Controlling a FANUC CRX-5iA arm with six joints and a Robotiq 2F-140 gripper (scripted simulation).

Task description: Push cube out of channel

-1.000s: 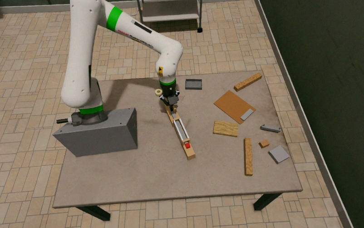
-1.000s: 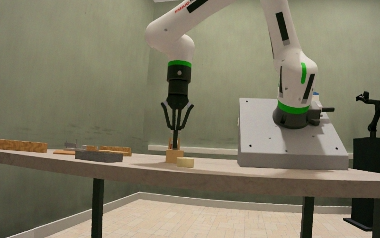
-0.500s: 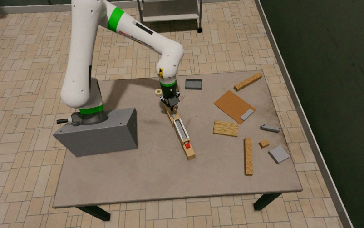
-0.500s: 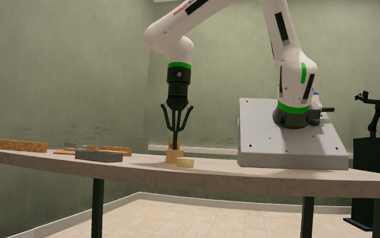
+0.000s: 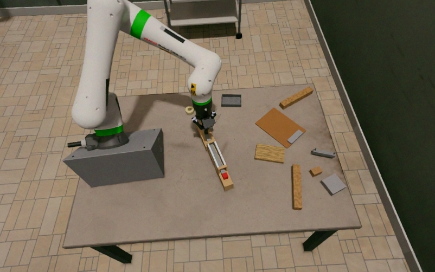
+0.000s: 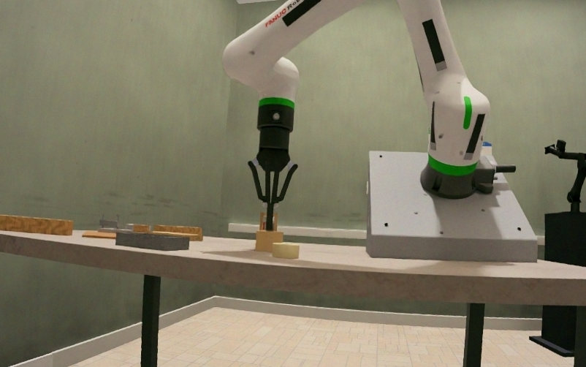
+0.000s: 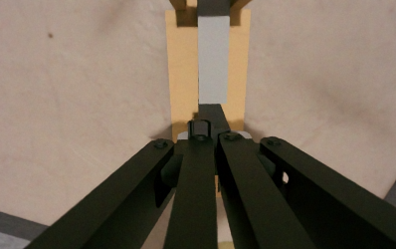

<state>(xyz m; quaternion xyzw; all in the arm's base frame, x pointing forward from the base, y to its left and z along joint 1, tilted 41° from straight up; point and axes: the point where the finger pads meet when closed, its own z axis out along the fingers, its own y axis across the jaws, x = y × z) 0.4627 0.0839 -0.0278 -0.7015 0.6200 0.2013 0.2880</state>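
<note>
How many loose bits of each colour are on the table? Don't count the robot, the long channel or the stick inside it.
Wood-grain pieces: 4
Grey pieces: 4
Orange-brown board: 1
Cream disc: 1
Red cube: 1
Total: 11

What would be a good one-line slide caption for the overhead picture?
The shut claw works at the far end of a wooden channel, with the red cube at its near end.
</note>
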